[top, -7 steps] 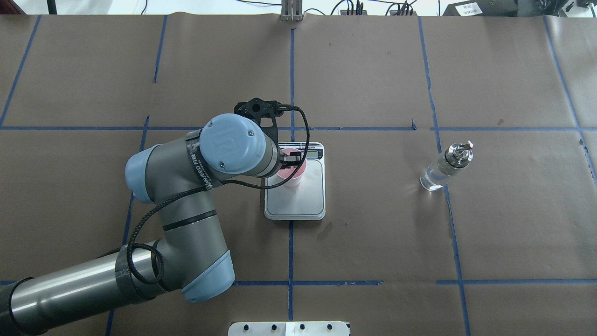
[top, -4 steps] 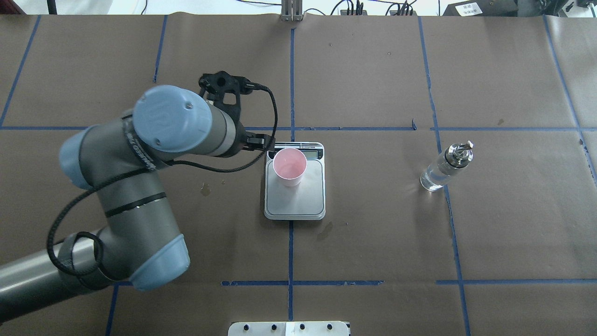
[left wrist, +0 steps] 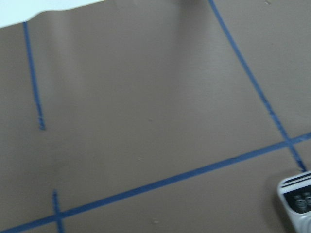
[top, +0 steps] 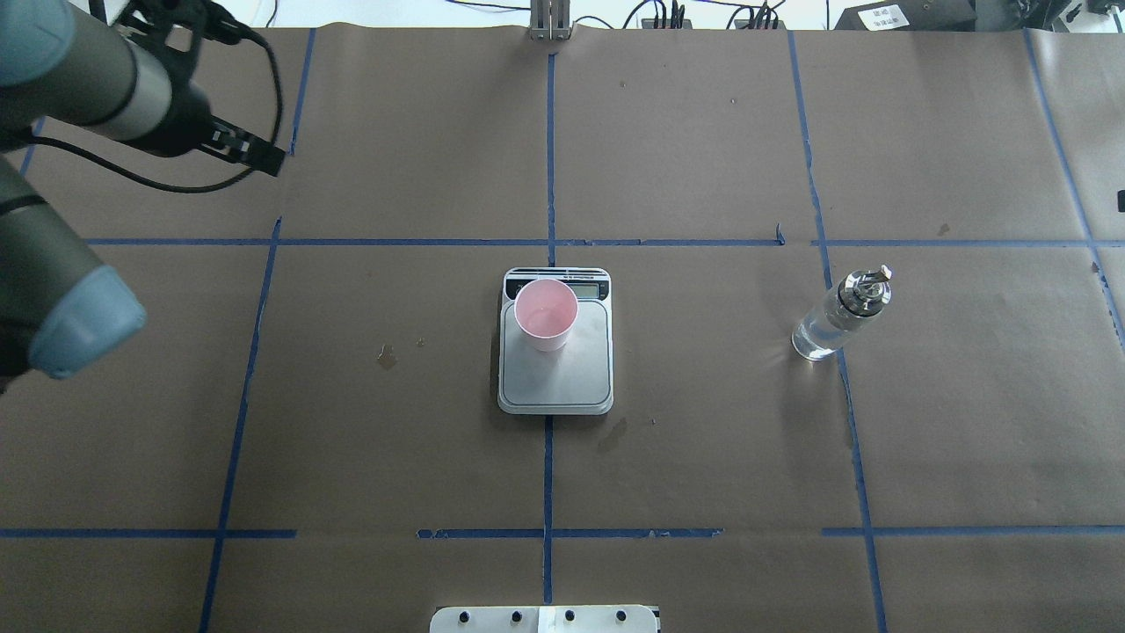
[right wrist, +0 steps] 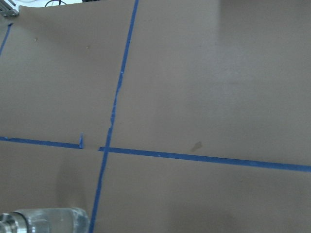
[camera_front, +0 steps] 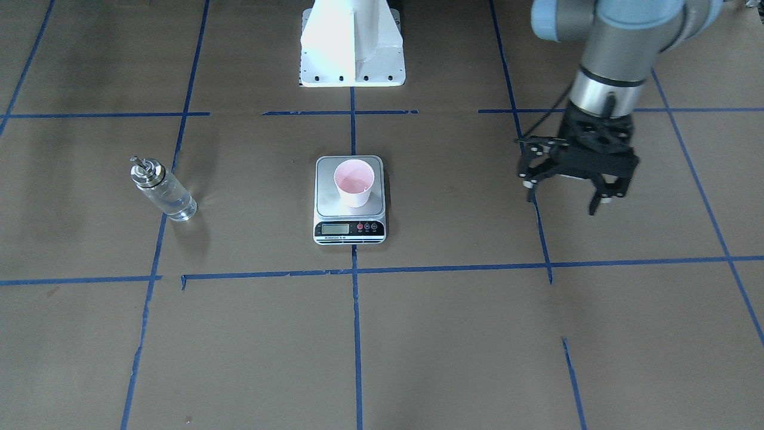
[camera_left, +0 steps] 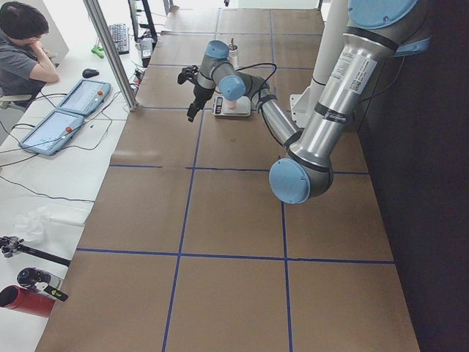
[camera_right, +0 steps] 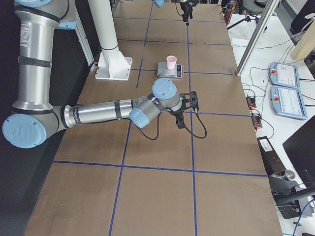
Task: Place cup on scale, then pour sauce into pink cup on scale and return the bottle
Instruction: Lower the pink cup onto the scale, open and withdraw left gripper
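Observation:
The pale pink cup [camera_front: 354, 182] [top: 546, 314] stands upright on the far half of the scale's [camera_front: 327, 206] [top: 562, 378] steel plate. The glass bottle [camera_front: 164, 191] [top: 831, 321] with its silver spout cap stands on the paper on the robot's right, well apart from the scale. Its lower part shows in the right wrist view [right wrist: 48, 221]. My left gripper [camera_front: 564, 203] [top: 250, 154] is open and empty, raised over the table far to the robot's left of the scale. My right gripper [camera_right: 181, 120] hovers near the bottle's side; I cannot tell whether it is open or shut.
The white robot base [camera_front: 352, 42] [top: 545, 618] stands at the near table edge. Blue tape lines cross the brown paper. A small stain [top: 385, 355] lies left of the scale. A corner of the scale shows in the left wrist view [left wrist: 299, 199]. An operator [camera_left: 22, 44] sits beyond the far edge.
My left gripper let go of the cup on the scale, then drew back far to the left and away. The cup stays on the plate. The bottle has not moved.

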{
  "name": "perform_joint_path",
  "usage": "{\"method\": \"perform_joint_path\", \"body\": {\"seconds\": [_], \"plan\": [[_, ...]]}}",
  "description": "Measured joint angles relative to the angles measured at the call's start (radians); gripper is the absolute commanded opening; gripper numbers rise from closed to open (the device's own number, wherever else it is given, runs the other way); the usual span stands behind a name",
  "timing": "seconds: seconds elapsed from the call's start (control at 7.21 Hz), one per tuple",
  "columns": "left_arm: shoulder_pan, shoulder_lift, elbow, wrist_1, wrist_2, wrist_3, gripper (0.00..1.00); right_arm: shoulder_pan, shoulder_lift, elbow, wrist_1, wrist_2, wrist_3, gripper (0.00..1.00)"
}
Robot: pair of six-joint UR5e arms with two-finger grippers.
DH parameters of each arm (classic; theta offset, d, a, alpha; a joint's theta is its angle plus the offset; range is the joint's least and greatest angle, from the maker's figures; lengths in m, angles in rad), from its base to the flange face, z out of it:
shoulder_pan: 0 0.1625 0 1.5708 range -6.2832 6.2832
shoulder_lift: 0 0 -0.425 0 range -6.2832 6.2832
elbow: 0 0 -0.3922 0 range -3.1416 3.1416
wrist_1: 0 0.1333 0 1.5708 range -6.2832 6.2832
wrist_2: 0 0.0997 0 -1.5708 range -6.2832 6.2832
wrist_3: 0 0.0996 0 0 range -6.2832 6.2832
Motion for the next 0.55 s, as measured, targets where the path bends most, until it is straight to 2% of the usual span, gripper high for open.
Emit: {"method": "perform_joint_path", "body": {"seconds": [0.28,0.42,0.55], "plan": [[-0.235,0.16,0.048,0.003,-0.182,0.213,1.0,-0.162,0.008,0.131,-0.037,-0.1,0.189,1.0],[-0.349,0.248,0.1,-0.007,-0.277,0.279,1.0,-0.225,0.022,0.211,-0.125,-0.145,0.239,1.0],[-0.461,0.328,0.14,-0.033,-0.329,0.408,1.0,-0.287,0.038,0.29,-0.234,-0.207,0.27,1.0]]}}
